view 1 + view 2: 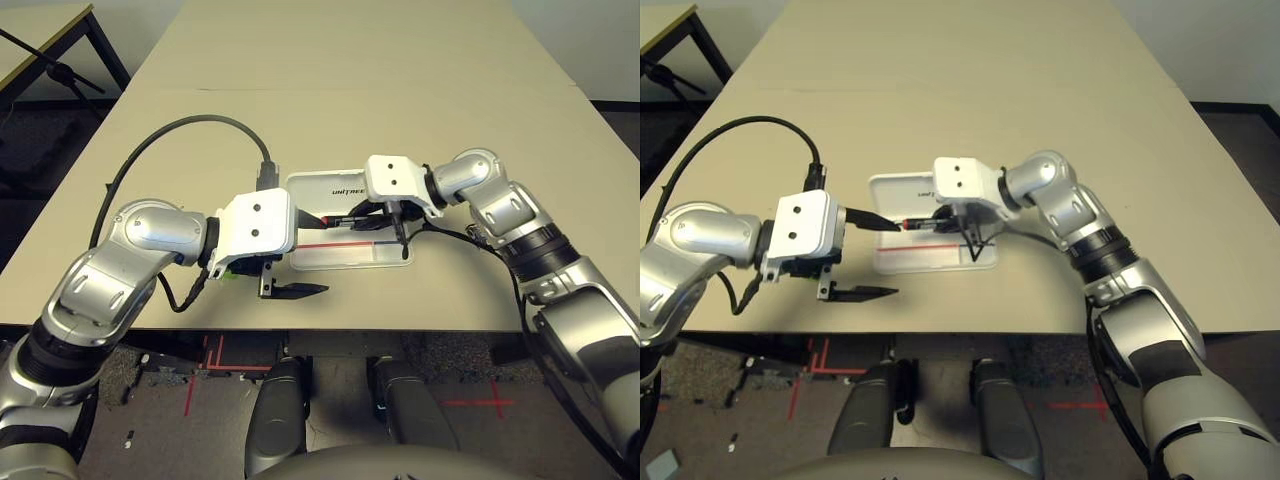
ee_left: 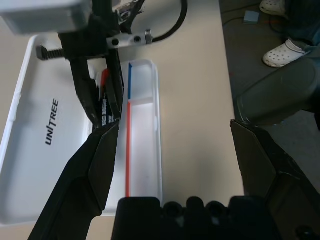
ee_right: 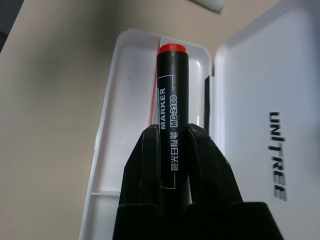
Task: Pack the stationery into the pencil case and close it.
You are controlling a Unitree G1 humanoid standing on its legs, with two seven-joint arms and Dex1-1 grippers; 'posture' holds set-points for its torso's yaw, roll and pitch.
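**Marker held over open pencil case**

Marker (image 3: 172,107): clamped between the right gripper's (image 3: 175,145) fingers, long axis running along the tray of the pencil case (image 1: 345,262), red end toward the tray's left end. Case: lid laid flat, near the table (image 1: 330,60) front edge. Left gripper (image 2: 175,150): spread wide, empty, just beside the tray's near rim.

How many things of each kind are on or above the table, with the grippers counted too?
pencil case, open: 1
red-and-black marker: 1
green stick, mostly hidden: 1
small black-and-white patterned item: 1
grippers, left gripper and right gripper: 2
Total: 6
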